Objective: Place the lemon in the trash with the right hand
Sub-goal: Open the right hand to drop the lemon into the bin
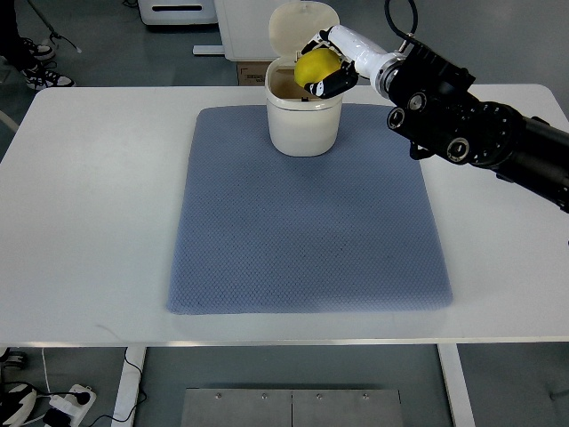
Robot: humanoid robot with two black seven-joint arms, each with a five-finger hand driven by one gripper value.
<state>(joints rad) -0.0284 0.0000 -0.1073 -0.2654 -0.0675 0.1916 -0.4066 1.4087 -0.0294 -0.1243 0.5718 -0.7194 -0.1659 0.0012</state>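
Lemon over the bin
Your right hand grips the lemon, fingers curled around it, above the far bin.

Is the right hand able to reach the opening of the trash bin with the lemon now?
Probably yes: the right hand holds the lemon over the trash bin, whose lid stands open.

The right hand showed black fingers and a glossy white shell behind them. Further back sat a silver wrist ring, then a bulky black forearm studded with round silver fasteners. A black cable looped above the wrist.
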